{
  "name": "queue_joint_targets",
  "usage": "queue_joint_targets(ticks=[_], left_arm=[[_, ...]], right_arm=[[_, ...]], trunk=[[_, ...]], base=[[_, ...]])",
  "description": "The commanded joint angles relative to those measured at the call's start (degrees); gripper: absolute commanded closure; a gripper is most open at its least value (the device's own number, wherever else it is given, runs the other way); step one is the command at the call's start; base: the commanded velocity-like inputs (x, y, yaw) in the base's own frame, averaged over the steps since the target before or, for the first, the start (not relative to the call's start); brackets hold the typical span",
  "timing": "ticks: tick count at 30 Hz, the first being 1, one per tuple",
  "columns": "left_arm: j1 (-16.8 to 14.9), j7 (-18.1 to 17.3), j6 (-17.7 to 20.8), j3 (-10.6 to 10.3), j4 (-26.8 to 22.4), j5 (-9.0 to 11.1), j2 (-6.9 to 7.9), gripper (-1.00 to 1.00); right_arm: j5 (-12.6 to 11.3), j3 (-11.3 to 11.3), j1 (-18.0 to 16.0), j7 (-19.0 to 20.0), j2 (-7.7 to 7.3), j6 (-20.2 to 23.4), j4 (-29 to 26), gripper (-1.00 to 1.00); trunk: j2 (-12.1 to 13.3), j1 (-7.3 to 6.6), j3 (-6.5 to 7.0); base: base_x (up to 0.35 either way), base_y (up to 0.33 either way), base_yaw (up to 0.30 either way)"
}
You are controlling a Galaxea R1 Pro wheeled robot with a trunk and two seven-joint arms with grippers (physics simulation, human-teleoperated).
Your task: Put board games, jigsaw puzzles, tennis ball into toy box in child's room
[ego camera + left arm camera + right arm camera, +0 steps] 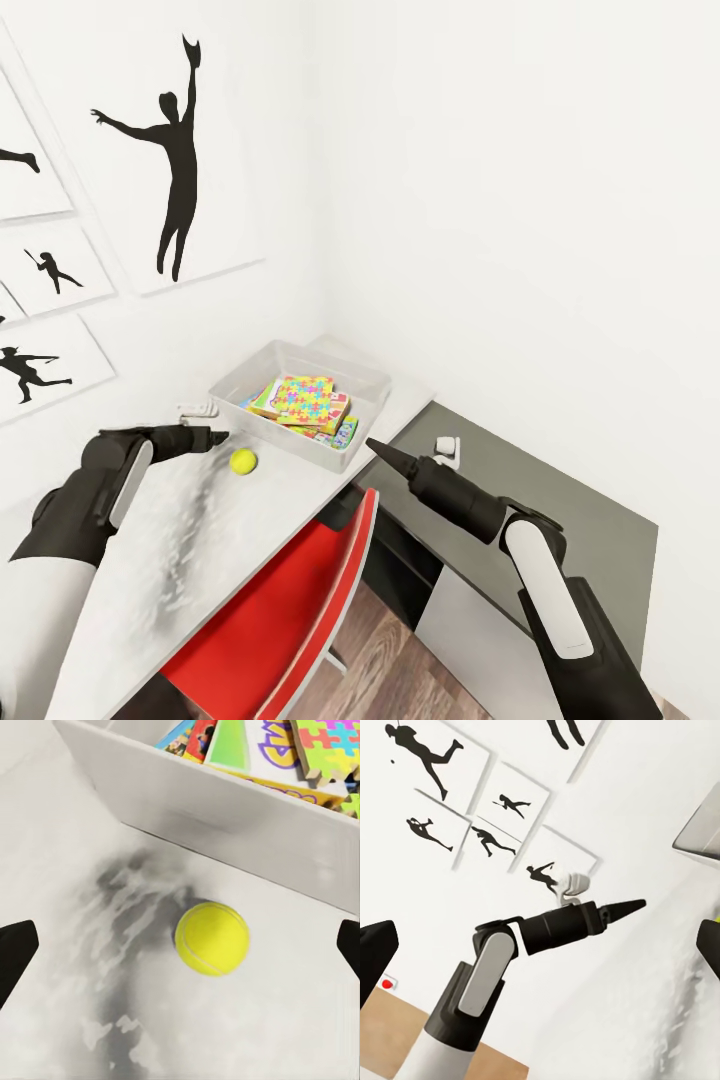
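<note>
Ball is sitting loose on the bench, one toy left outside the box.

The tennis ball (243,460) is lying on the bench (150,560) just beside the toy box (352,450); puzzles and game boxes are already stacked inside; the left gripper (215,437) is hovering near the ball, jaws spread wide either side of it in the left wrist view; the right gripper (378,448) is waiting off the bench edge, jaws apart; that ball looks light, fuzzy, ready to roll, so I'd pinch it across its middle.
</note>
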Motion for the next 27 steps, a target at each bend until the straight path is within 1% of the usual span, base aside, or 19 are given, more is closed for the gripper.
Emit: queue_joint_targets(ticks=[1, 2, 5, 8, 10, 12, 19, 23, 27], left_arm=[[0.2, 0.2, 0.1, -0.1, 0.0, 0.5, 0.03, -1.00], [0.4, 0.2, -0.1, -0.2, 0.1, 0.4, 0.03, -1.00], [1.2, 0.2, -1.2, -1.5, 0.2, 0.0, 0.03, -1.00], [1.7, 0.2, -2.2, -4.4, 0.4, -0.4, 0.06, -1.00], [1.8, 0.2, -2.4, -5.9, 0.8, -0.5, 0.07, -1.00], [1.9, 0.2, -2.8, -6.9, 1.5, -0.5, 0.06, -1.00], [2.0, 0.2, -4.1, -8.7, 2.7, -0.6, -0.01, -1.00], [2.0, 0.2, -4.2, -11.0, 2.9, -0.6, 0.02, -1.00], [2.0, 0.2, -4.3, -12.0, 4.1, -0.7, 0.03, -1.00]], right_arm=[[-0.2, -0.1, -0.1, 0.0, 0.03, 0.4, 0.0, -1.00], [-0.2, -0.1, -0.1, 0.0, 0.03, 0.4, 0.0, -1.00], [-0.2, -0.1, -0.1, 0.0, 0.03, 0.4, 0.0, -1.00], [-0.2, -0.1, -0.1, 0.0, 0.03, 0.4, 0.0, -1.00], [-0.2, -0.1, -0.1, 0.0, 0.03, 0.4, 0.0, -1.00], [-0.2, -0.1, -0.1, 0.0, 0.03, 0.4, 0.0, -1.00], [-0.2, -0.1, -0.1, 0.0, 0.03, 0.4, 0.0, -1.00], [-0.2, -0.1, -0.1, 0.0, 0.03, 0.4, 0.0, -1.00], [-0.2, -0.1, -0.1, 0.0, 0.03, 0.4, 0.0, -1.00]], trunk=[[-0.1, 0.03, -0.11], [-0.1, 0.03, -0.11], [-0.1, 0.03, -0.11], [-0.1, 0.03, -0.11], [-0.1, 0.03, -0.11], [-0.1, 0.03, -0.11], [-0.1, 0.03, -0.11], [-0.1, 0.03, -0.11], [-0.1, 0.03, -0.11]], base=[[0.000, 0.000, 0.000], [0.000, 0.000, 0.000], [0.000, 0.000, 0.000], [0.000, 0.000, 0.000], [0.000, 0.000, 0.000], [0.000, 0.000, 0.000], [0.000, 0.000, 0.000], [0.000, 0.000, 0.000], [0.000, 0.000, 0.000]])
